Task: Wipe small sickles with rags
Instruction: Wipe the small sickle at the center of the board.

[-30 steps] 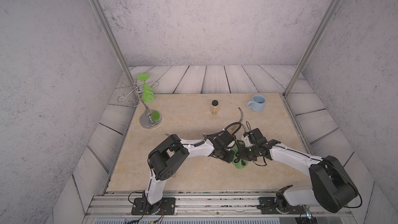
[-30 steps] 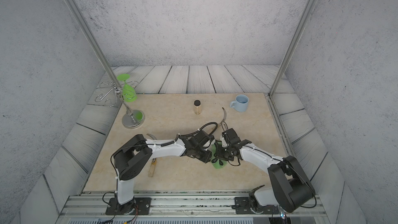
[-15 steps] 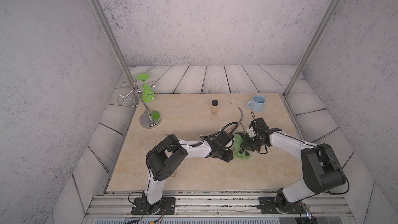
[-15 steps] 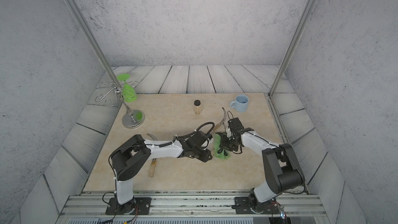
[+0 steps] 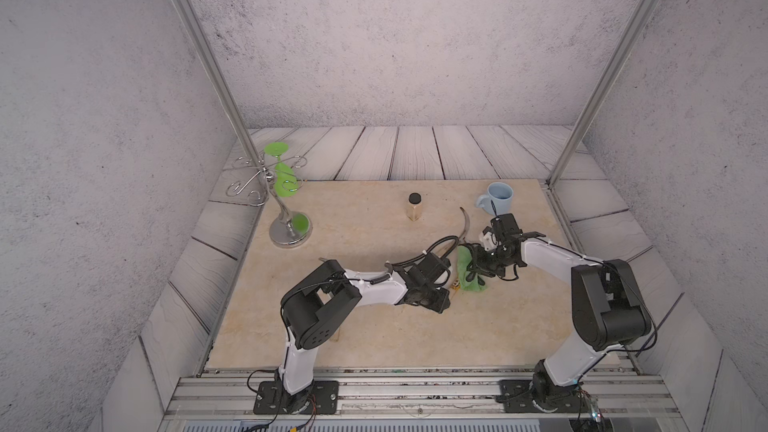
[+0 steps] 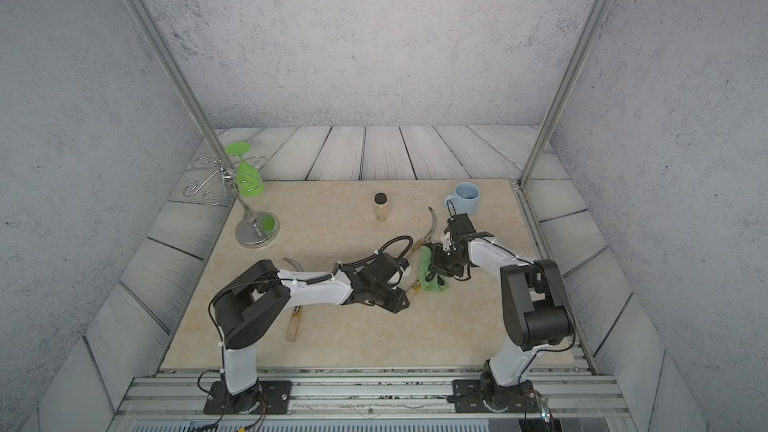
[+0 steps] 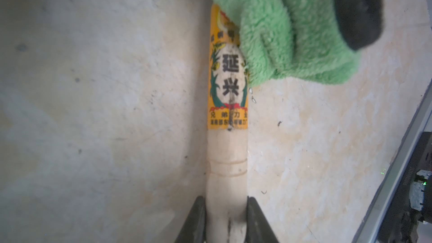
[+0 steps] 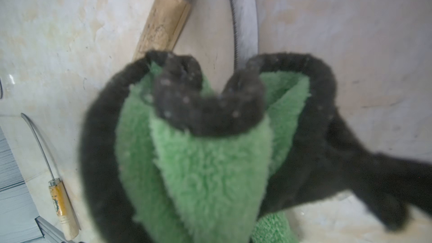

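Risk: left pincer (image 7: 226, 209) clenched on pale wooden, yellow-labelled handle of small sickle (image 7: 228, 160), low along beige stone counter (image 5: 374, 222). Right pincer (image 5: 482, 261) grasping fluffy green rag (image 7: 275, 31), which touches that handle. Rag pile could snag on serrated grey blade (image 8: 243, 19) nearby; handle could twist loose.

Labelled sickle handle (image 7: 228, 155) in fingers (image 7: 195, 223), rag (image 7: 292, 31) overlapping

On my right wrist feed the rag (image 8: 210, 171) hung blurred against the lens and covered the butt of one sickle handle (image 8: 163, 19). In a top view my left forearm (image 6: 316, 284) hid the middle of the near-left sickle (image 6: 294, 324). On the left wrist feed the rag buried the held sickle (image 7: 227, 160) from its label onward.
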Motion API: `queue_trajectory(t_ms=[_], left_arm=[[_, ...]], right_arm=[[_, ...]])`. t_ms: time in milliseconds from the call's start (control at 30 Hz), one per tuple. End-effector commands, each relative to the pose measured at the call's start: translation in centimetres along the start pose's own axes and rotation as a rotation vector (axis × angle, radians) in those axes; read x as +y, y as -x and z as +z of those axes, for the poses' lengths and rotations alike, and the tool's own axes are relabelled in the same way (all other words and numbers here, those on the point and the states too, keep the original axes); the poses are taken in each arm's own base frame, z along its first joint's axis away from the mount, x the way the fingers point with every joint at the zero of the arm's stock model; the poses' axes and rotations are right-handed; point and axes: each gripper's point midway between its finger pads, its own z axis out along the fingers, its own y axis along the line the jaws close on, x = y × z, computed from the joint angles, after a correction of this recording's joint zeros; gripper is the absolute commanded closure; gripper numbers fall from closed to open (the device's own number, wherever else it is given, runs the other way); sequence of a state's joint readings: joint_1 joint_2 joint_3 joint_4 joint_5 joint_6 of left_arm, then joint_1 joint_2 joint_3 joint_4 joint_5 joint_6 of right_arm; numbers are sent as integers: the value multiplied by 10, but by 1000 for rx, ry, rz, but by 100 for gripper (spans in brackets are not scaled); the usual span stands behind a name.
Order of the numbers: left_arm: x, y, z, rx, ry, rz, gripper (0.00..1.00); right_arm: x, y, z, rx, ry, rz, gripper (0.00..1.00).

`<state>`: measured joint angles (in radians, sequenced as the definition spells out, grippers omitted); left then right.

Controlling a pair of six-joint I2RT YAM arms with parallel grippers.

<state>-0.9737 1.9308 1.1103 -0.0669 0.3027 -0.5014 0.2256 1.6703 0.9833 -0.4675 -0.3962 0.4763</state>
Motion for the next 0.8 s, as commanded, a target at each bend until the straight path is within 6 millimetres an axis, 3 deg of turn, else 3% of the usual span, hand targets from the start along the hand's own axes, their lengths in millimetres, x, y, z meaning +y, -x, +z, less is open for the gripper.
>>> queue_trajectory(t_ms=[0,300,467,633,767], left_arm=[[2,-13,4,53,15,6,100],[0,-9,3,58,22,30,100],[1,-8,2,60,27,35,100],[1,-10,0,67,28,42,100],[-3,-17,-7,78,19,47,100]], right_arm=[[6,-39,12,105,31,-17,79],[25,-110,21,207,58,-85,79],[38,-136,17,229,110,-101,78],[40,-138,-6,179,111,-114,78],[35,-116,-44,44,17,-131,78]])
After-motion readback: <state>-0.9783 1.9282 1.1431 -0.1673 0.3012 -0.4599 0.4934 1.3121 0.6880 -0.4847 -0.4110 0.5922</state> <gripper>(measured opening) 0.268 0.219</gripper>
